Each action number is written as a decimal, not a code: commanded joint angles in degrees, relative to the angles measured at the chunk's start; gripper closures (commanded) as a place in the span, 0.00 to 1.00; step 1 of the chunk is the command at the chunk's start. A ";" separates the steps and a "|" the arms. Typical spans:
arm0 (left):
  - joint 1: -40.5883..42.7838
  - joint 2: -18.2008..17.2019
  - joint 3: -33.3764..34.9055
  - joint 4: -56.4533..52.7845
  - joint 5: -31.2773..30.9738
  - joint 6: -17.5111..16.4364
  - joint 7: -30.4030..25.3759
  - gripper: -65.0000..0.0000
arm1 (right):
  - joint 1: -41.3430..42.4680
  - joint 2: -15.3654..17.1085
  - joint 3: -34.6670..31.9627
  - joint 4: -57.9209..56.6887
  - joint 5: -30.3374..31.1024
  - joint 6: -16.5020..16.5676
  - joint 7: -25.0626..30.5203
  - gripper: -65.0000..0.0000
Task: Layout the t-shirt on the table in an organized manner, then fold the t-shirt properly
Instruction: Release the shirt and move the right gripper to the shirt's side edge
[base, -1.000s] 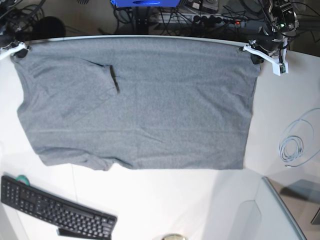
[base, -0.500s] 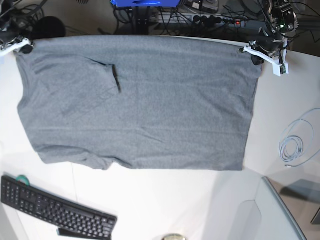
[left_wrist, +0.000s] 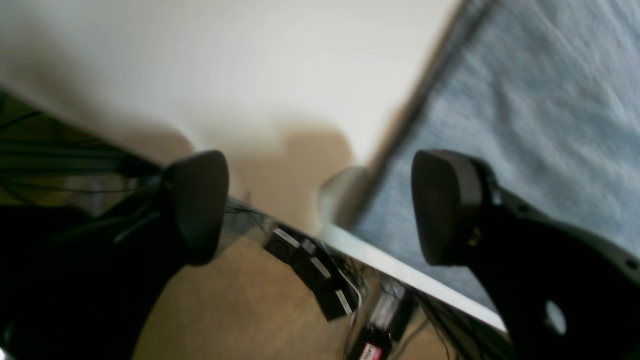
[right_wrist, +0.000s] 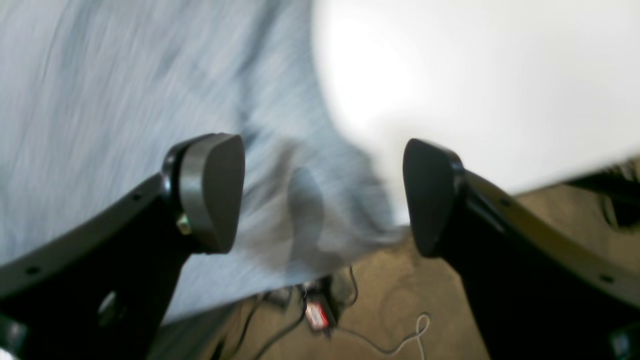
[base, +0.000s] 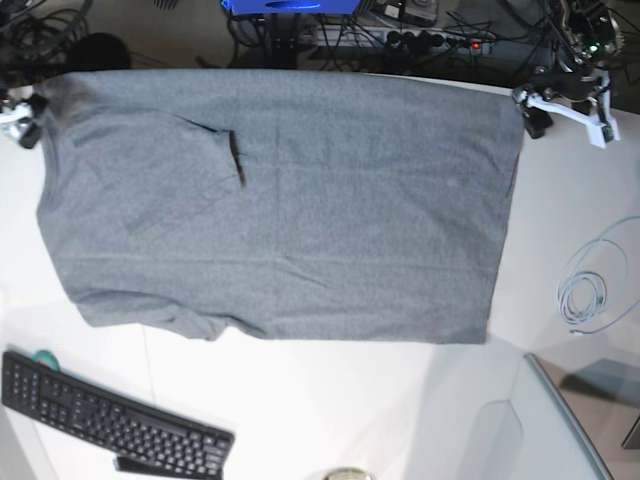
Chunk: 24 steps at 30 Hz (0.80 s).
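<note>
The heather-grey t-shirt lies spread flat on the white table, its far edge along the table's back edge, with a dark fold mark near its upper left. My left gripper is open and empty just off the shirt's far right corner. In the left wrist view the gripper hangs over the table edge, with the shirt to its right. My right gripper is open and empty at the far left corner. In the right wrist view the gripper stands above the shirt's corner.
A black keyboard lies at the front left. A coiled pale cable lies on the right. A grey box edge is at the front right. Cables and a power strip sit behind the table.
Both grippers have let go of the shirt's far corners, opened and moved outward. The shirt's far edge has settled at the table's back edge.
</note>
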 joint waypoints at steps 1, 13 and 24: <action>-0.57 -0.98 -2.11 1.85 -0.31 0.34 -1.52 0.16 | 0.27 1.08 0.94 1.63 0.70 -0.18 0.32 0.27; -10.07 -1.51 0.53 8.71 0.22 0.16 6.57 0.70 | 27.08 20.77 -17.60 -28.78 0.61 0.00 6.04 0.27; -8.13 -1.34 2.99 8.27 -0.31 0.16 6.66 1.00 | 51.17 26.75 -48.73 -71.16 0.61 1.93 33.29 0.27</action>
